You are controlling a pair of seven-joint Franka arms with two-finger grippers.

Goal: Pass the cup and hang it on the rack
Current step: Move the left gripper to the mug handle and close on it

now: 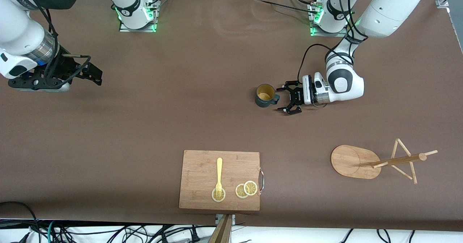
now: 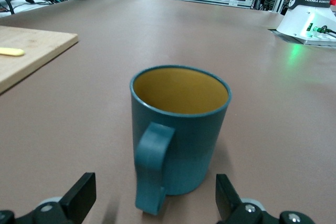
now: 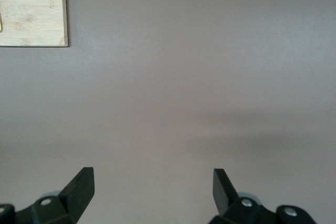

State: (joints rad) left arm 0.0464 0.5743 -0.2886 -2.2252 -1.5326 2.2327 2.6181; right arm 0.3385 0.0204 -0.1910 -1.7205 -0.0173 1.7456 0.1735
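While my left gripper (image 1: 286,99) sits low with jaws spread and empty, the upright cup (image 1: 266,95) stands just beside it at nine o'clock, handle toward me; my right gripper (image 1: 94,73), also open, waits well apart; rack (image 1: 376,161) unused

Small ceramic mug (image 1: 267,96): dark teal outside and handle, mustard-yellow inside. Wooden mug tree (image 1: 383,161) with oval base: pale natural wood, unpainted. Rectangular bamboo cutting board (image 1: 202,170): light tan, fine grain lines. Plastic fork (image 1: 219,177): pale yellow. Three round lemon slices (image 1: 246,189): yellow with whitish rims, segmented pattern. Table covering (image 1: 181,109): plain matte brown.
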